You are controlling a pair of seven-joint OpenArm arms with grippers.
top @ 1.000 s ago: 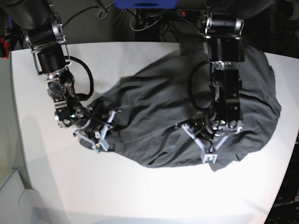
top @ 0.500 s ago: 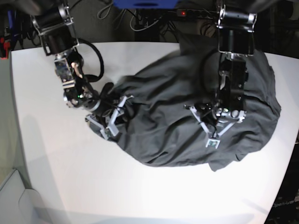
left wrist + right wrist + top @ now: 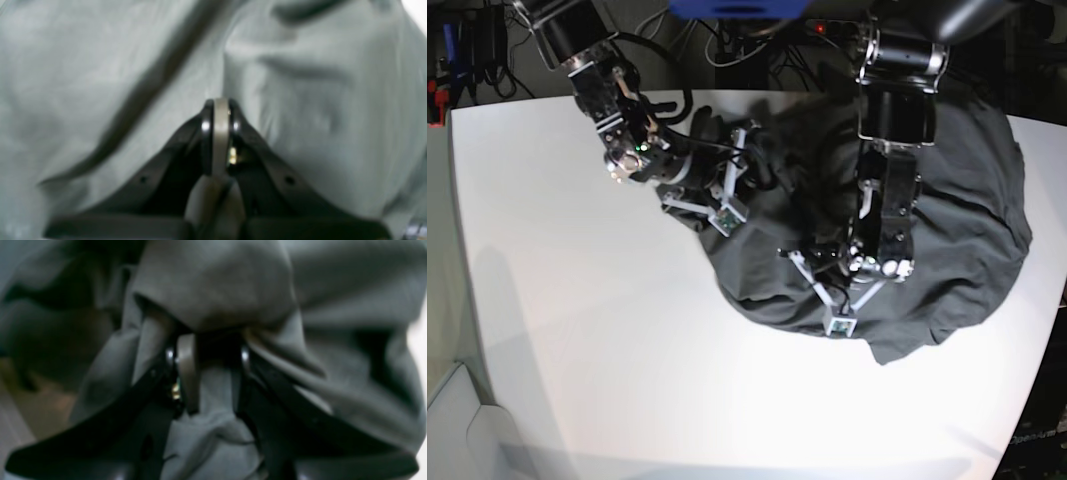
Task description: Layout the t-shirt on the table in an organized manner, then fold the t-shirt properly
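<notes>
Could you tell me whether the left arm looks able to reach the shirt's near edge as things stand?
Probably yes: the left gripper, shut and empty, hangs just above the shirt near that edge, and nothing stands between them on the table.

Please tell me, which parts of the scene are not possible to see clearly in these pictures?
- Dark charcoal-grey fabric t-shirt: bunched, so sleeves, collar and hem cannot be told apart; the arms cover part of it in the base view.
- Left gripper: whether its shut tips pinch cloth is lost in blur.
- Right gripper: a shirt fold drapes over its tips in the right wrist view.
- White smooth table: far edge cut off.
</notes>
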